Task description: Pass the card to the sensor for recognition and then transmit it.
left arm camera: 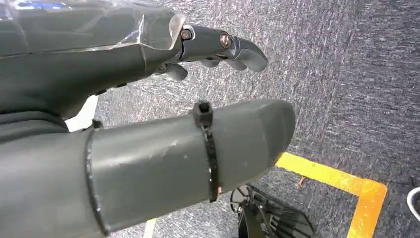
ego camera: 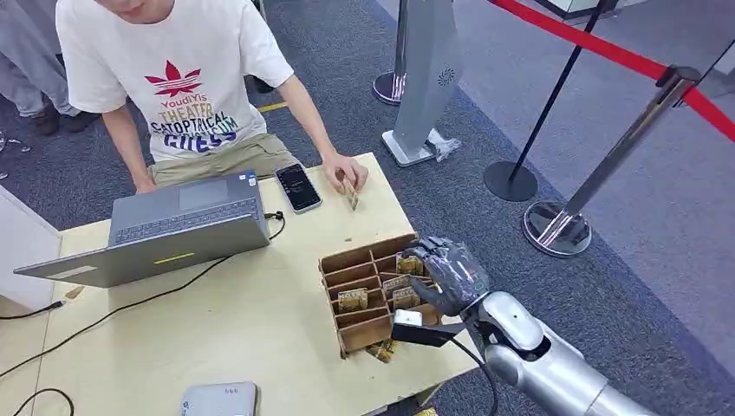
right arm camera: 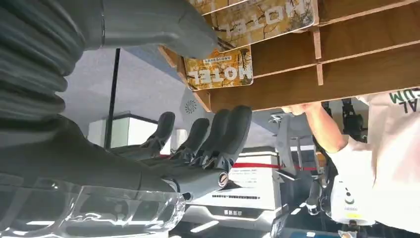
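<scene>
Even overhead light, bright and soft; the table point(ego camera: 260, 321) shows faint shadows. Glare sits on the chrome stanchion base point(ego camera: 556, 230) at three o'clock (wrist views blur up close).

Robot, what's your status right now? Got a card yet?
Right hand open over the card box, thumb by a card, none held. Left hand open, hanging over the floor. Nothing blocking.
</scene>
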Controlling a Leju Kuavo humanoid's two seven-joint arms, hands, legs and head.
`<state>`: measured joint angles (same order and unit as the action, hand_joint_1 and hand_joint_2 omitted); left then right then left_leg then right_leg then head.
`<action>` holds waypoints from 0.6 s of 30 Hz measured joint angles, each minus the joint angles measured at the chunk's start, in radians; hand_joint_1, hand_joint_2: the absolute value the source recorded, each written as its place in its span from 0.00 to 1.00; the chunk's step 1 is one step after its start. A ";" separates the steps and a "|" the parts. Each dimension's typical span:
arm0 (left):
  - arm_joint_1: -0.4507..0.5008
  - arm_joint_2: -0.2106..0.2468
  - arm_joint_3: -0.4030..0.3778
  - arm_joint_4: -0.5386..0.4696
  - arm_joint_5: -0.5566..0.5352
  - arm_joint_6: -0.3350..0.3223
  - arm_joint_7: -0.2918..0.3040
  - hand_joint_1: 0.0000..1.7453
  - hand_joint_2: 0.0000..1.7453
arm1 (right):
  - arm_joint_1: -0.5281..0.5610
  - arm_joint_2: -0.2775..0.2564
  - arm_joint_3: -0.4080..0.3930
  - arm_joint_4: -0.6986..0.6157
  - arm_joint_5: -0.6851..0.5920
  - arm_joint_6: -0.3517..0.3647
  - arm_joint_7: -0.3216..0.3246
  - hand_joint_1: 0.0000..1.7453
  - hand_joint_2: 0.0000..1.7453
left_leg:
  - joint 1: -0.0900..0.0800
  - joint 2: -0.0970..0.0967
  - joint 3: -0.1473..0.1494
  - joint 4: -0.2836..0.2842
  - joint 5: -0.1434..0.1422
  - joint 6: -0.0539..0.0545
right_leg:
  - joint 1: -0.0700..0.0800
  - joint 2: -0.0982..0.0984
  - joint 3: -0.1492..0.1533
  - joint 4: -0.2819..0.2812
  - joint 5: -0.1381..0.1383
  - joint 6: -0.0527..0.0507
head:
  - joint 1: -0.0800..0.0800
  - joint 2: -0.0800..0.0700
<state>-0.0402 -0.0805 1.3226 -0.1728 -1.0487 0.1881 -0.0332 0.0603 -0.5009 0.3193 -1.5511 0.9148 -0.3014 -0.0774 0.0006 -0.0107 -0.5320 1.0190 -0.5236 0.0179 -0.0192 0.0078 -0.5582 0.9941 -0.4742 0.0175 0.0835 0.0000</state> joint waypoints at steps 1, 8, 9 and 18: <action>0.000 0.000 0.000 0.000 -0.002 0.000 0.000 0.00 0.00 | 0.000 0.000 0.000 0.000 0.000 0.001 0.000 0.48 1.00 | 0.000 0.000 0.000 0.000 0.000 0.000 | 0.000 0.000 0.000 0.000 0.000 0.000 | 0.000 0.000; -0.001 0.000 0.000 0.000 -0.002 0.000 0.008 0.00 0.00 | 0.000 0.005 0.010 0.000 0.002 0.012 0.004 0.51 1.00 | 0.000 0.000 0.000 0.000 0.000 0.000 | 0.000 0.000 0.000 0.000 0.000 0.000 | 0.000 0.000; -0.001 0.000 0.000 0.000 -0.002 0.000 0.008 0.00 0.00 | 0.000 0.006 0.012 0.000 0.003 0.014 0.005 0.51 1.00 | 0.000 0.000 0.000 0.000 0.000 0.000 | 0.000 0.000 0.000 0.000 0.000 0.000 | 0.000 0.000; -0.001 -0.001 0.000 0.000 -0.002 0.001 0.006 0.00 0.00 | 0.000 0.018 0.025 0.006 0.003 0.021 0.006 0.48 1.00 | 0.000 0.000 0.000 0.000 0.000 0.000 | 0.000 0.000 0.000 0.000 0.000 0.000 | 0.000 0.000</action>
<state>-0.0409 -0.0816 1.3226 -0.1728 -1.0506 0.1888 -0.0275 0.0603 -0.4829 0.3441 -1.5446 0.9178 -0.2804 -0.0710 0.0006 -0.0107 -0.5321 1.0190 -0.5236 0.0179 -0.0192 0.0077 -0.5582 0.9941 -0.4742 0.0175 0.0835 0.0000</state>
